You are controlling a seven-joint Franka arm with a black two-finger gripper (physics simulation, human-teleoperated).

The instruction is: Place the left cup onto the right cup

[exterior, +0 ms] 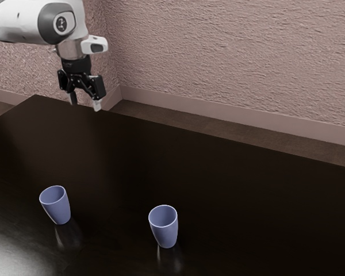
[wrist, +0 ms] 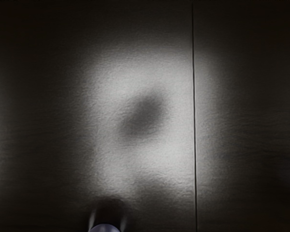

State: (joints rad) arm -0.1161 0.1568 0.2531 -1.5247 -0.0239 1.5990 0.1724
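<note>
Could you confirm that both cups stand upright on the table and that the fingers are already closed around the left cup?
Not quite: the fingers hold nothing. The exterior view shows them open and hanging high over the table's far edge, well away from the left cup. The rest is right: that cup and the right cup both stand upright on the table.

The arm [exterior: 57, 23] hangs high, wrist pointing down, jaws spread apart and empty.

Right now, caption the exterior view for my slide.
Open gripper hovers over the dark table; left cup and right cup stand upright, apart.
</note>
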